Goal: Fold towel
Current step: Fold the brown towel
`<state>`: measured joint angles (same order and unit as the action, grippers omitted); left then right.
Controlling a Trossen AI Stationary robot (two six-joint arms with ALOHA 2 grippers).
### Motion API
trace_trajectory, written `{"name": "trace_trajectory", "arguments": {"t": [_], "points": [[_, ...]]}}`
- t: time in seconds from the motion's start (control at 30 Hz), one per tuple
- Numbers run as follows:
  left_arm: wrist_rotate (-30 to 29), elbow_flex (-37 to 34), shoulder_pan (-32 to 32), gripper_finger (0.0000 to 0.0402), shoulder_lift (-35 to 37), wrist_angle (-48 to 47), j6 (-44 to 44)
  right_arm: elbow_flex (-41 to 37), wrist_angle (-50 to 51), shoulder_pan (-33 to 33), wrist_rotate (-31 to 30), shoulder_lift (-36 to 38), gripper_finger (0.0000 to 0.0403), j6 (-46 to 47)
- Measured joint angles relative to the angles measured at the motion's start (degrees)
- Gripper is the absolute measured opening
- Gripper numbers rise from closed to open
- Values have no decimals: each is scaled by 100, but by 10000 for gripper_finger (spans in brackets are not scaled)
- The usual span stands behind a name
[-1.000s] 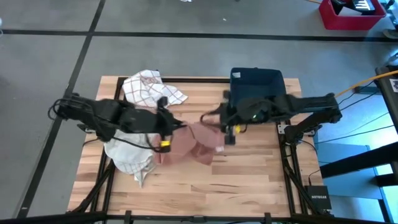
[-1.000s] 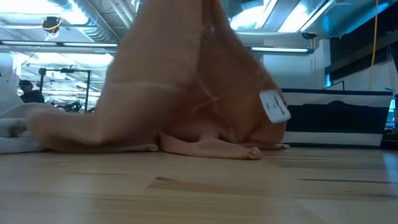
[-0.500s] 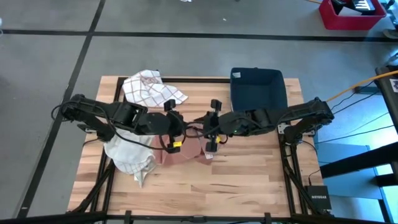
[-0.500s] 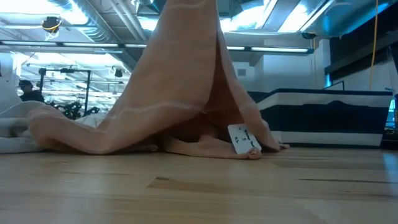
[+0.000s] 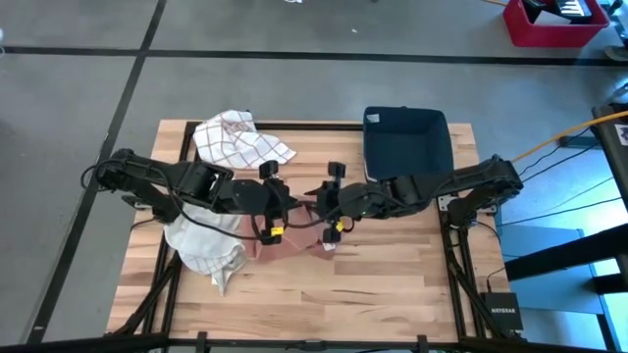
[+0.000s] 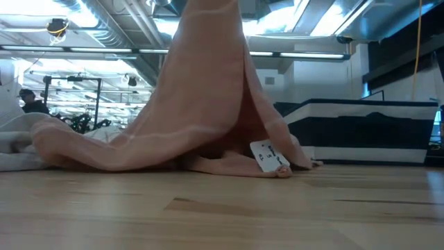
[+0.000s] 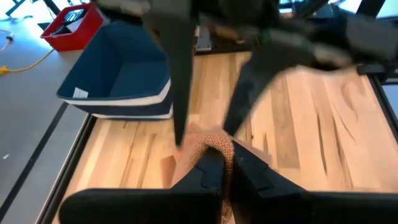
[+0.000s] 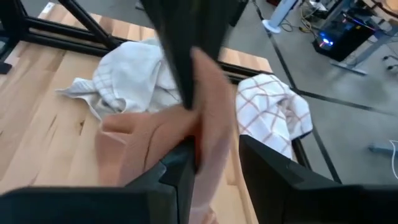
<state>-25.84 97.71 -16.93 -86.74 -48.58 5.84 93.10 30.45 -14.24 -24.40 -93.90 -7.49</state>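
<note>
Pink towel (image 6: 201, 104), pinched, lifted mid-table, left arm

A salmon-pink cloth towel (image 6: 208, 104) is drawn up into a tall tent shape at the centre of the low view, its top running off the upper edge. Its lower folds spread over the wood, and a small white label (image 6: 267, 155) hangs low on the right. From above it shows at mid-frame (image 5: 294, 241).

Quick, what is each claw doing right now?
Left gripper: shut on the pink towel.
Right gripper: fingers around the same towel, closing; grip cannot be told.
</note>
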Motion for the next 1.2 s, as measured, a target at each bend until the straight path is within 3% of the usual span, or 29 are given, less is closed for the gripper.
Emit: {"name": "trace_trajectory", "arguments": {"t": [0.2,0.4,0.6,0.77,0.97,1.2], "points": [[2,0,-7,1,0,-104,18,0,-353,-2,-62,-145,116,-443],[0,0,-15,7,-4,-119,234,0,-332,-37,-216,-101,13,-908],[-20,0,44,76,0,-779,297,1,338,-256,-855,333,7,-639],[-18,-104,-200,125,-8,-1632,1060,7,1984,-505,-1619,787,7,511],[-4,-1301,-597,136,-31,-1375,1752,-402,3600,-605,-1895,867,7,2116],[240,-3144,-856,132,-31,20,2120,-2021,3358,-599,-2109,1055,7,3210]]}}
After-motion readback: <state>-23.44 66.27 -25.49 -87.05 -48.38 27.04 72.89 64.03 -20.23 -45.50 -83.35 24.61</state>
